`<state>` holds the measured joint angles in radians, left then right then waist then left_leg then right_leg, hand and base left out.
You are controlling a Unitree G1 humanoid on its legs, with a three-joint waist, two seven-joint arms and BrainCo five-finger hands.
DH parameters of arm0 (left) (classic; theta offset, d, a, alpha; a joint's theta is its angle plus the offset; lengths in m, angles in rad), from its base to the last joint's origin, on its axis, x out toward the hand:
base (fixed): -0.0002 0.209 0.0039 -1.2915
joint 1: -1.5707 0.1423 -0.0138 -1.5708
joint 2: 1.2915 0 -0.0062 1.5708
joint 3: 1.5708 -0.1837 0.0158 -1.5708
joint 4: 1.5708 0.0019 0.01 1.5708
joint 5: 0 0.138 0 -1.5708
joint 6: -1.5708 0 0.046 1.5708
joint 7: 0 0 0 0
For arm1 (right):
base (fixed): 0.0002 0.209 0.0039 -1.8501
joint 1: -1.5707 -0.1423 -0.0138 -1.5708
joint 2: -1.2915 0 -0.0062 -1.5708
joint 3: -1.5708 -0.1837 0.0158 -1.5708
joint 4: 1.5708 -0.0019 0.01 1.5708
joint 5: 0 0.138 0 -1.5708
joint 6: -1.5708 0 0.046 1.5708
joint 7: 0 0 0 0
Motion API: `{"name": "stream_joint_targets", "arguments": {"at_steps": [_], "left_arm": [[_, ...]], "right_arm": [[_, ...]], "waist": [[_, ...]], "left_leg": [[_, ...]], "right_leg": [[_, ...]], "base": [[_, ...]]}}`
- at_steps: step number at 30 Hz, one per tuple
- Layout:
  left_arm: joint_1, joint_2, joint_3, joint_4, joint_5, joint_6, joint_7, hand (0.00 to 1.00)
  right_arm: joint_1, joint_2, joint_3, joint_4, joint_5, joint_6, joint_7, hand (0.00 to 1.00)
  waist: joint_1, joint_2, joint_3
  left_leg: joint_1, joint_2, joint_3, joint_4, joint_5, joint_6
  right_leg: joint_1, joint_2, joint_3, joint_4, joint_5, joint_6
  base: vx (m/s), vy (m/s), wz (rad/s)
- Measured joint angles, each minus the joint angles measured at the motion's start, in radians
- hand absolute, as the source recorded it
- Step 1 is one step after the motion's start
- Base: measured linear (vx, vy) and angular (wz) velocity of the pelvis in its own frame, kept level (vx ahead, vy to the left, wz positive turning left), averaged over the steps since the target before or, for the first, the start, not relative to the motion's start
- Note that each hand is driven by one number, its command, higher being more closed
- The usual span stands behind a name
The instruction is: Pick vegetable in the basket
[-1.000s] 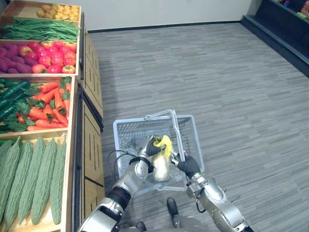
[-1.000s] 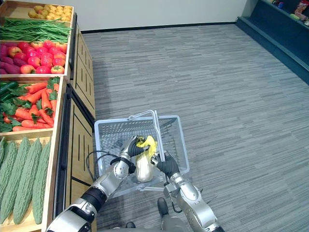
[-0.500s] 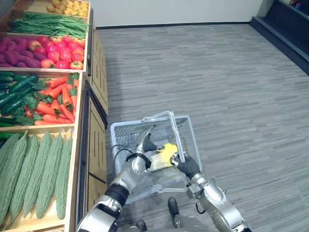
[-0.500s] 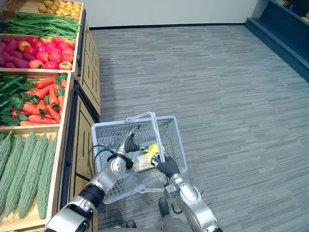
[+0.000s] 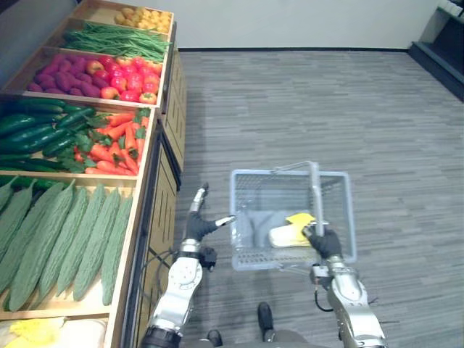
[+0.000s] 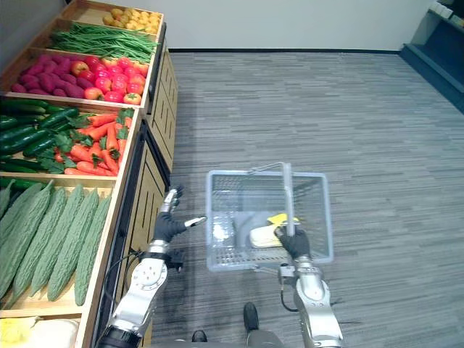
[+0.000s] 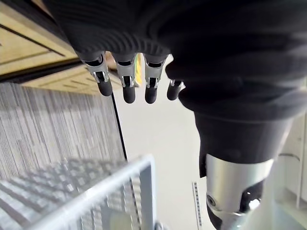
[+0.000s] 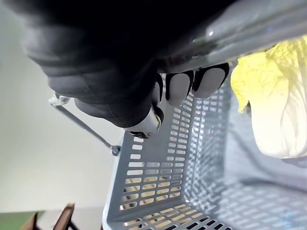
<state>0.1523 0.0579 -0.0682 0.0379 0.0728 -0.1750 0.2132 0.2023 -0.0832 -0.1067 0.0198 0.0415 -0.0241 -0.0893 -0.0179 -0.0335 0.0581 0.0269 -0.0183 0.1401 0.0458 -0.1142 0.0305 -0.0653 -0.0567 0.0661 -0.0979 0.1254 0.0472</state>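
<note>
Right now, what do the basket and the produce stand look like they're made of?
Basket: probably moulded plastic, pale blue-grey and matte, judging by its slotted mesh walls. Handle: shinier, possibly metal. Produce stand: unpainted light wood, going by its tan panels.

No text, label, number or sign can be read anywhere: none on the basket [image 5: 290, 190], and none on the wooden produce stand [image 5: 163, 196] at the basket's 9 o'clock.
</note>
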Motion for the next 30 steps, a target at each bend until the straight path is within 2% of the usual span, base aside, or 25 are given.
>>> {"name": "stream_joint_targets", "arguments": {"at_steps": [3, 6, 11, 16, 19, 20, 21, 24, 25, 26, 27, 28, 29, 30], "left_arm": [[0.036, -0.027, 0.087, 0.001, -0.033, -0.002, 0.005, 0.0], [0.055, -0.026, 0.177, 0.018, -0.031, -0.004, 0.005, 0.0], [0.081, -0.026, 0.272, 0.066, -0.027, -0.004, 0.007, 0.0], [0.087, -0.026, 0.298, 0.13, -0.022, -0.004, 0.011, 0.0], [0.09, -0.027, 0.313, 0.157, -0.022, -0.003, 0.022, 0.0], [0.091, -0.029, 0.314, 0.16, -0.022, -0.003, 0.032, 0.0], [0.092, -0.031, 0.315, 0.16, -0.022, -0.003, 0.033, 0.0], [0.091, -0.044, 0.314, 0.159, -0.022, -0.004, 0.035, 0.0], [0.09, -0.046, 0.313, 0.158, -0.022, -0.004, 0.035, 0.0], [0.09, -0.048, 0.312, 0.157, -0.021, -0.003, 0.036, 0.0], [0.092, -0.047, 0.313, 0.157, -0.021, -0.003, 0.036, 0.0], [0.092, -0.045, 0.31, 0.156, -0.021, -0.003, 0.039, 0.0], [0.091, -0.044, 0.301, 0.153, -0.021, -0.003, 0.05, 0.0], [0.09, -0.04, 0.298, 0.147, -0.021, -0.003, 0.054, 0.0]], "right_arm": [[0.015, 0.0, -0.046, 0.023, -0.013, 0.0, -0.001, 1.0], [0.031, 0.011, -0.099, 0.05, -0.013, 0.0, 0.0, 1.0], [0.043, 0.029, -0.13, 0.101, -0.013, 0.0, 0.003, 1.0], [0.038, 0.038, -0.128, 0.146, -0.013, -0.004, 0.005, 1.0], [0.018, 0.038, -0.118, 0.191, -0.013, -0.008, 0.005, 1.0], [0.015, 0.037, -0.118, 0.203, -0.013, -0.008, 0.004, 1.0], [0.015, 0.037, -0.118, 0.208, -0.013, -0.008, 0.004, 1.0], [0.015, 0.038, -0.119, 0.243, -0.015, -0.008, 0.001, 1.0], [0.014, 0.037, -0.118, 0.242, -0.015, -0.008, 0.001, 1.0], [0.006, 0.038, -0.117, 0.242, -0.019, -0.008, 0.001, 1.0], [0.001, 0.039, -0.116, 0.242, -0.022, -0.008, 0.001, 1.0], [-0.006, 0.038, -0.115, 0.242, -0.023, -0.008, 0.0, 1.0], [-0.009, 0.038, -0.114, 0.242, -0.023, -0.008, -0.004, 1.0], [-0.011, 0.037, -0.109, 0.242, -0.023, -0.008, -0.003, 1.0]], "waist": [[0.008, 0.012, -0.012], [0.025, 0.013, -0.012], [0.032, 0.008, -0.017], [0.035, 0.005, -0.019], [0.05, 0.001, -0.017], [0.061, 0.001, -0.017], [0.061, 0.002, -0.017], [0.054, -0.006, -0.01], [0.053, -0.009, -0.006], [0.054, -0.002, 0.019], [0.056, 0.0, 0.023], [0.051, 0.002, 0.033], [0.036, 0.004, 0.042], [0.037, 0.002, 0.043]], "left_leg": [[0.011, 0.002, -0.004, -0.007, 0.0, -0.001], [0.018, 0.003, -0.003, -0.011, 0.0, -0.001], [0.022, 0.002, -0.001, -0.015, 0.0, -0.001], [0.022, 0.005, 0.004, -0.002, -0.004, -0.001], [-0.002, 0.019, 0.04, 0.052, -0.041, -0.004], [-0.02, 0.028, 0.059, 0.088, -0.065, -0.007], [-0.027, 0.032, 0.062, 0.105, -0.075, -0.009], [-0.026, 0.041, 0.063, 0.162, -0.129, -0.002], [-0.024, 0.04, 0.064, 0.171, -0.143, 0.004], [-0.01, 0.052, 0.078, 0.175, -0.157, 0.019], [0.003, 0.055, 0.079, 0.175, -0.159, 0.023], [0.019, 0.055, 0.08, 0.17, -0.162, 0.031], [0.034, 0.053, 0.079, 0.17, -0.171, 0.04], [0.043, 0.054, 0.073, 0.17, -0.183, 0.035]], "right_leg": [[0.01, 0.001, -0.008, 0.0, -0.003, -0.001], [0.016, 0.001, -0.009, 0.0, -0.004, -0.001], [0.028, 0.0, -0.012, 0.0, -0.013, -0.001], [0.024, 0.001, -0.01, 0.0, -0.014, -0.001], [-0.003, 0.015, 0.023, 0.024, -0.02, -0.005], [-0.025, 0.023, 0.04, 0.051, -0.035, -0.003], [-0.034, 0.027, 0.045, 0.069, -0.044, -0.003], [-0.094, 0.04, 0.044, 0.248, -0.139, 0.002], [-0.111, 0.039, 0.035, 0.296, -0.15, 0.002], [-0.166, 0.038, -0.021, 0.429, -0.152, 0.002], [-0.192, 0.034, -0.055, 0.489, -0.153, 0.001], [-0.23, 0.015, -0.111, 0.568, -0.167, -0.018], [-0.26, -0.019, -0.177, 0.628, -0.195, -0.031], [-0.28, -0.038, -0.216, 0.602, -0.206, -0.034]], "base": [[0.02, -0.008, 0.06], [0.0, 0.0, 0.0], [0.0, 0.0, 0.0], [0.0, -0.002, -0.01], [-0.03, -0.007, -0.38], [-0.03, -0.006, -0.4], [-0.02, 0.0, -0.32], [0.0, 0.012, -0.09], [-0.01, 0.012, -0.18], [-0.03, 0.009, -0.2], [-0.01, 0.01, -0.16], [0.05, 0.009, 0.04], [0.15, 0.019, 0.02], [0.17, 0.014, 0.01]]}}
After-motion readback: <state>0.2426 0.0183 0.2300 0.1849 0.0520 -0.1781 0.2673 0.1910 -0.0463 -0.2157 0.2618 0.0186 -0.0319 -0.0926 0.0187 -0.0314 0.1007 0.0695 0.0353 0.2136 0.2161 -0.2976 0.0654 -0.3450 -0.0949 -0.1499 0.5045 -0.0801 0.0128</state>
